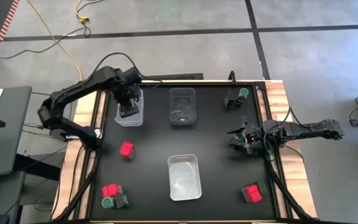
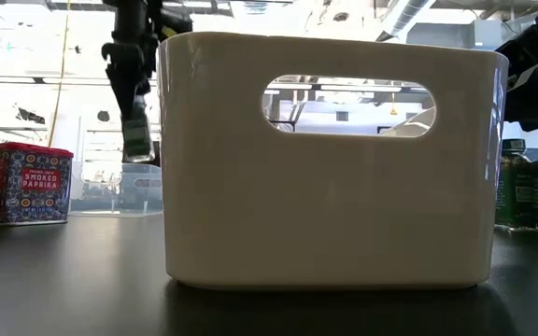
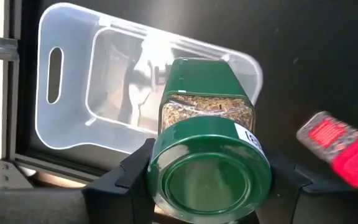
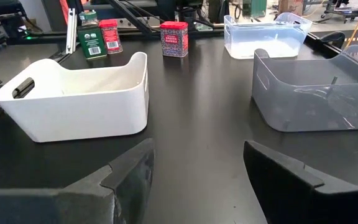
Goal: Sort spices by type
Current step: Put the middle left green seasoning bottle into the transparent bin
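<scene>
My left gripper (image 1: 128,109) hangs over the clear far-left bin (image 1: 139,119), shut on a green-lidded jar (image 3: 207,143) of dried herbs. In the low view the jar (image 2: 136,138) hangs above that bin. My right gripper (image 1: 237,138) waits open near the table's right edge. One red packet (image 1: 127,149) lies alone. Another red packet (image 1: 110,190), a green-lidded jar (image 1: 107,202) and a dark box (image 1: 121,200) stand at the near left corner. A third red packet (image 1: 252,193) lies near right. Two more containers (image 1: 235,98) stand far right. My left gripper pinches the jar at its green lid end (image 3: 160,171), one finger (image 3: 126,183) on each side of the lid. The fingers come from above, pointing down. The jar is lifted clear, bottom end down, above the open clear bin (image 3: 67,87).
A grey bin (image 1: 183,107) sits at the far middle and a white bin (image 1: 184,177) at the near middle; the white bin (image 2: 330,159) fills the low view. Bare black tabletop lies between the bins and in front of my right gripper (image 4: 197,180).
</scene>
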